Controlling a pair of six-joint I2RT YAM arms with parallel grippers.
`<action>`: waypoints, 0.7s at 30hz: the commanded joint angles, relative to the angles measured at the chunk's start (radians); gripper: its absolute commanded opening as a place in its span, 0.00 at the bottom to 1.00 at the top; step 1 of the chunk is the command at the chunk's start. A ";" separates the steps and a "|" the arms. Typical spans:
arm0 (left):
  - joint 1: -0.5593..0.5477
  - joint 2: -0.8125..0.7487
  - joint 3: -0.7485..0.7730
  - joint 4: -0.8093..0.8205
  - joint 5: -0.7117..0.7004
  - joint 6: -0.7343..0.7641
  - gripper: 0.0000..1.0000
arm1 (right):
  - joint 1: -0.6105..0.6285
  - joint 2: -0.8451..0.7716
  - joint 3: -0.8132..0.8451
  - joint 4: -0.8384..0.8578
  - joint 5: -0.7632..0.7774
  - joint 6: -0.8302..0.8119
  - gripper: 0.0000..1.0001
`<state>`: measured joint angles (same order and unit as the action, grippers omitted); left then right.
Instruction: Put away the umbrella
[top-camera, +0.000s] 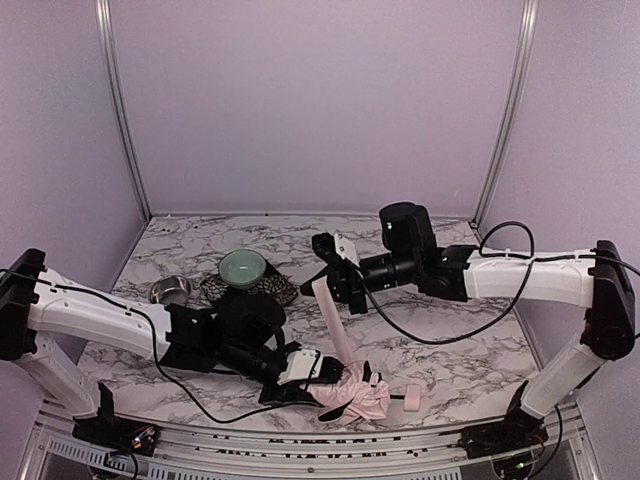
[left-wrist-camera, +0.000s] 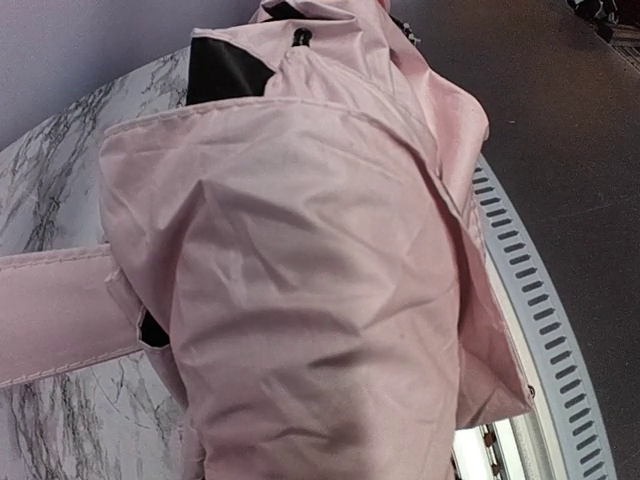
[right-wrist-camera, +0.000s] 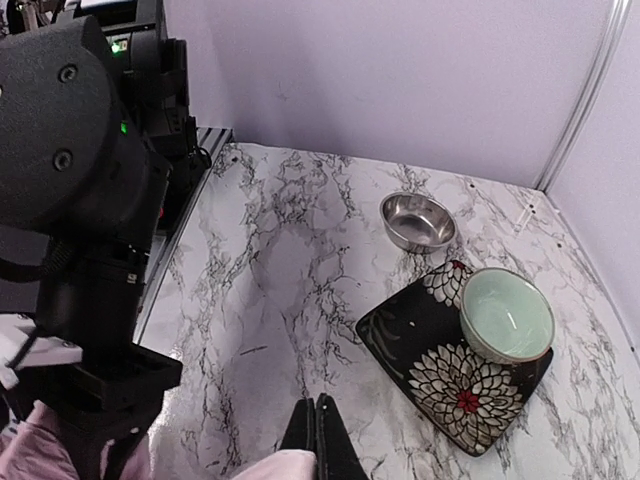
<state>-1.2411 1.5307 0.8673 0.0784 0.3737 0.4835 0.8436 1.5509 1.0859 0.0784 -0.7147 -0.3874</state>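
Umbrella (top-camera: 350, 395): a crumpled bundle of pale pink fabric with black lining showing, held up by the left hand above the marble counter (top-camera: 470, 340) near its front edge, between the two arm bases. Its small pink handle (top-camera: 412, 398) sticks out in the air just to the right of the bundle.

Left hand (top-camera: 300, 368): low over the counter, right against the left side of the bundle. In the left wrist view the pink fabric (left-wrist-camera: 300, 300) fills nearly the whole picture and hides the fingers, but this hand is closed on the bundle.

Strip (top-camera: 335, 320): a narrow band of the same pink fabric, rising from the bundle up and back to the right hand (top-camera: 335, 285).

Right hand: held above the middle of the counter. In its wrist view (right-wrist-camera: 316, 420) the two black fingers are pressed together, with pink fabric at their base; it is pinching the upper end of the strip.

Mat (top-camera: 280, 290): dark, floral, square, flat on the counter behind the left hand. A pale green bowl (top-camera: 243, 268) stands on its far corner.

Steel bowl (top-camera: 170, 290): small, on the bare counter just left of the mat, apart from it.
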 joint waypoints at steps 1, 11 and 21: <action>0.043 0.096 -0.045 0.029 0.027 -0.125 0.00 | 0.077 -0.067 -0.102 0.261 0.152 0.122 0.00; 0.150 0.205 -0.098 0.234 0.044 -0.295 0.00 | 0.104 -0.094 -0.399 0.562 0.134 0.337 0.00; 0.166 0.223 -0.129 0.292 0.063 -0.319 0.00 | 0.108 -0.213 -0.536 0.556 0.173 0.250 0.00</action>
<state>-1.0901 1.7348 0.7498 0.3035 0.4107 0.2035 0.9443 1.3876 0.5598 0.5888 -0.5507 -0.1059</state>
